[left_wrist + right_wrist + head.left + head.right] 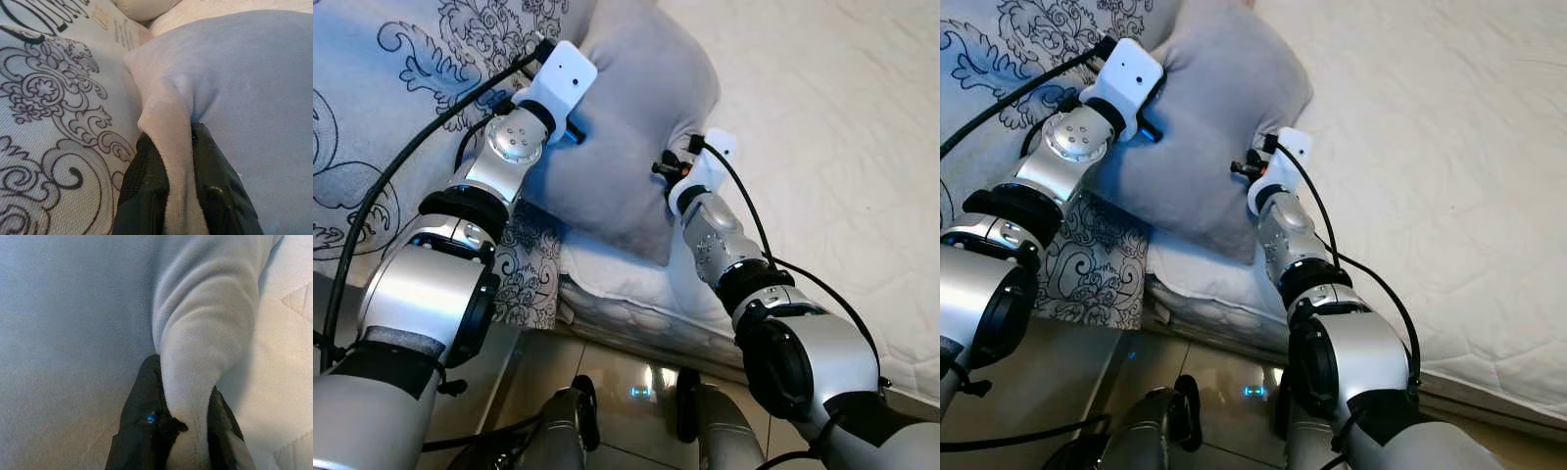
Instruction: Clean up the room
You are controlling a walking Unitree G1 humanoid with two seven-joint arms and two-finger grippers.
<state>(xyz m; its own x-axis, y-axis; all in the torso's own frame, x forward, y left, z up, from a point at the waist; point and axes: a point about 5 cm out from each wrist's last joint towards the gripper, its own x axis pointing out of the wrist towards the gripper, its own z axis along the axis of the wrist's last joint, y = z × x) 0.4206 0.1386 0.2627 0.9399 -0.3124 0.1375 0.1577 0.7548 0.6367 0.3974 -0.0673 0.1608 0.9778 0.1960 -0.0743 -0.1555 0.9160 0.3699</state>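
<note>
A plain grey pillow (pixel 626 127) lies on the bed, near its front edge, between my two arms. My left gripper (pixel 173 147) is shut on the pillow's left edge, with a fold of grey fabric pinched between its black fingers (pixel 146 186). My right gripper (pixel 188 396) is shut on the pillow's right edge in the same way, a ridge of fabric standing up between its fingers (pixel 142 431). In the head views the white wrist housings (pixel 563 78) press against the pillow's sides and hide most of the fingers.
A white quilted mattress (pixel 822 147) spreads to the right. A blanket with a black floral print (pixel 401 88) covers the bed's left part and hangs over its edge. Glossy tiled floor (pixel 626 377) and my legs lie below.
</note>
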